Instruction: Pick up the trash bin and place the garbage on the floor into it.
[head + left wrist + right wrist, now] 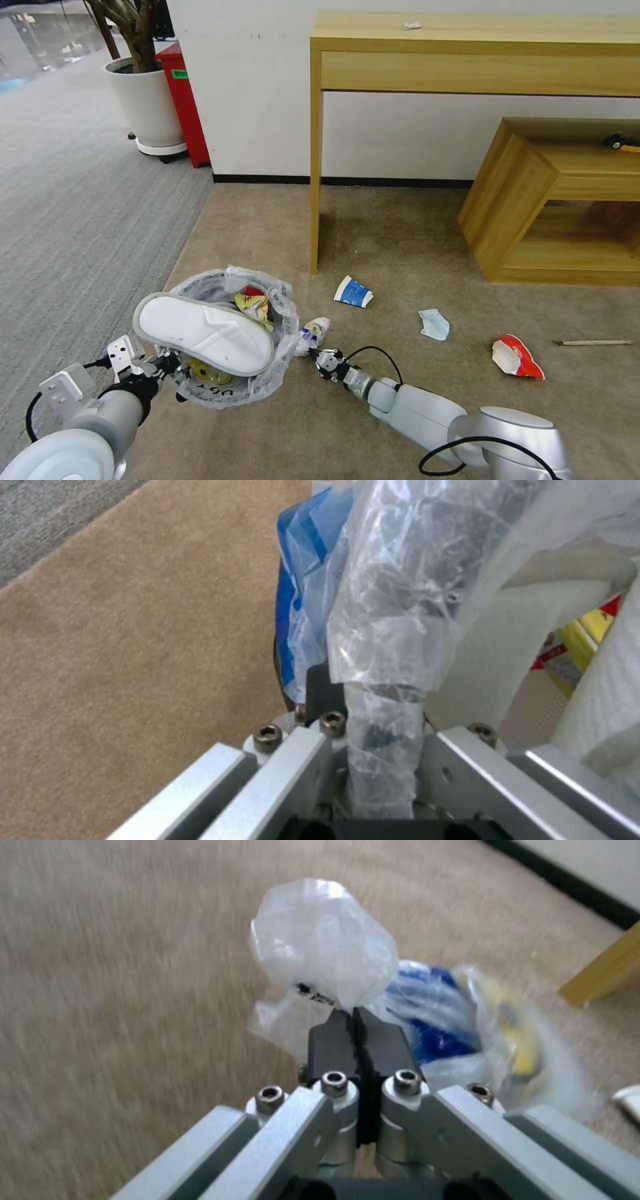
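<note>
White slipper (207, 331) atop bag-lined trash bin (280, 347)

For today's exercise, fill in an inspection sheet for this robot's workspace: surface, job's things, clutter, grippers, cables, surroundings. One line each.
Surface: beige carpet, meeting a grey striped carpet on the robot's left.
Job's things: trash bin with a plastic liner, holding a white slipper and wrappers; a plastic-wrapped packet beside the bin.
Clutter: paper cup, pale blue mask, red wrapper and wooden stick lie on the beige carpet.
Grippers: left gripper clamps the bin's rim and liner; right gripper is shut on the packet.
Cables: black cable loops at the right wrist.
Surroundings: wooden desk, low wooden shelf, white planter, red box.
</note>
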Tool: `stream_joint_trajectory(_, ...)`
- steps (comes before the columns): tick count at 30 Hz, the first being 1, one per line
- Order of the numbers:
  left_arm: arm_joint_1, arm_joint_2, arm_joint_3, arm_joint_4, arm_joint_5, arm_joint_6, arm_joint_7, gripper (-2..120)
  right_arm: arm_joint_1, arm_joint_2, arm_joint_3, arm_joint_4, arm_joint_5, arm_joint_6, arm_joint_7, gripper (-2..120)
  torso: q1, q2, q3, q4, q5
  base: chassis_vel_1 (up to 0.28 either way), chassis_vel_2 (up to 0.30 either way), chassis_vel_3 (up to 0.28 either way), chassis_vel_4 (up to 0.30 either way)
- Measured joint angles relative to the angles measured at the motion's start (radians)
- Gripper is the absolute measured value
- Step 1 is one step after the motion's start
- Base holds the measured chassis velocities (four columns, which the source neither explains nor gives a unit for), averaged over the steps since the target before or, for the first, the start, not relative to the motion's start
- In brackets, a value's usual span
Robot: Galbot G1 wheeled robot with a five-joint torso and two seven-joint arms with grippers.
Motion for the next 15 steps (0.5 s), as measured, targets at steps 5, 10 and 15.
stream_joint_trajectory(5,-0.015,0.003,0.008,0.038,0.014,-0.001,0.000,0,-0.023,-0.057,0.045,0.121,-0.024,0.013,0.052,0,0.000,0.000,0.000,0.0000,0.0001,0.000,0.000,0.000,0.000)
stream_joint_trajectory(10,-0.025,0.010,0.015,0.072,0.031,-0.003,0.000,0,-0.050,-0.129,0.110,0.258,-0.070,0.017,0.095,0,0.000,0.000,0.000,0.0000,0.0002,0.000,0.000,0.000,0.000)
stream_joint_trajectory(15,-0.035,0.018,0.023,0.112,0.053,-0.004,0.001,0,-0.072,-0.208,0.187,0.342,-0.190,0.061,0.127,0,0.000,0.000,0.000,0.0002,0.0002,0.000,0.000,0.000,0.000)
